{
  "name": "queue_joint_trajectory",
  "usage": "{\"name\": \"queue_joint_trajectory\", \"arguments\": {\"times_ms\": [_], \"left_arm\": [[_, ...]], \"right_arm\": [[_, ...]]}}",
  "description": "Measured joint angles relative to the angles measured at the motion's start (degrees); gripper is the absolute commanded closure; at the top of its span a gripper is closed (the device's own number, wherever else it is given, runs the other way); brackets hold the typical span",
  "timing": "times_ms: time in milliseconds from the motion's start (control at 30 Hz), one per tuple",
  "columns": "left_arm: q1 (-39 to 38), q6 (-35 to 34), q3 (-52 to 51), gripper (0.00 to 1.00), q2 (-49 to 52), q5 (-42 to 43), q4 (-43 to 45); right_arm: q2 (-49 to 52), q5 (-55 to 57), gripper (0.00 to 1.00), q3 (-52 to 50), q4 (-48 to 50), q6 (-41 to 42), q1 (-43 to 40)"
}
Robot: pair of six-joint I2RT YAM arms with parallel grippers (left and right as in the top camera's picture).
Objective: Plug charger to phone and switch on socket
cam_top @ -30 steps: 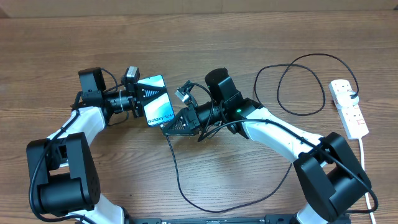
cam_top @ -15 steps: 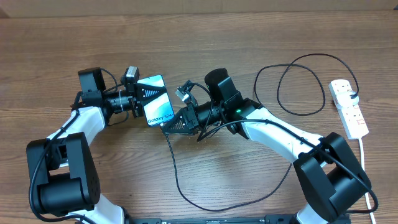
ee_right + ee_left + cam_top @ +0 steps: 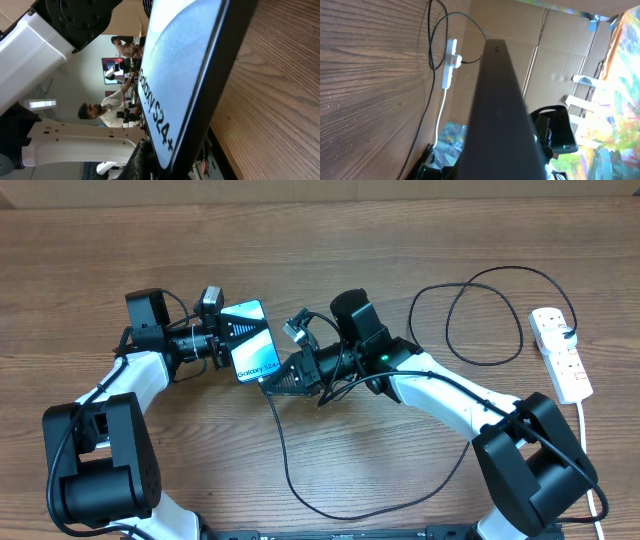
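phone [image 3: 250,342] tilts off the worktop [image 3: 400,240] in the closed left pincer [image 3: 222,348]; the closed right pincer [image 3: 272,383] holds the charger [image 3: 285,470] tip at its lower edge. nothing has moved: plugging seems unfinished, socket [image 3: 560,355] untouched.

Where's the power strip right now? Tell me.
Overhead, the white power strip lies near the table's right edge, just right of the looped black charger cable.

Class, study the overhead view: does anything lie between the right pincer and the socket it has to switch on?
Only the charger's slack loops lie flat between the right pincer and the socket. Nothing upright shows in that stretch, so a raised pincer would likely pass over them.
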Motion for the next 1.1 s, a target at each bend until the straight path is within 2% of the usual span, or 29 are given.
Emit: {"name": "queue_joint_trajectory", "arguments": {"times_ms": [533,1100], "left_arm": [[0.0,0.0,0.0,0.96,0.0,0.0,0.1],[0.2,0.5,0.3,0.96,0.0,-1.9,0.5]], "right_arm": [[0.0,0.4,0.96,0.0,0.0,0.2,0.0],[0.0,3.1,0.96,0.0,0.4,6.7,0.0]]}}
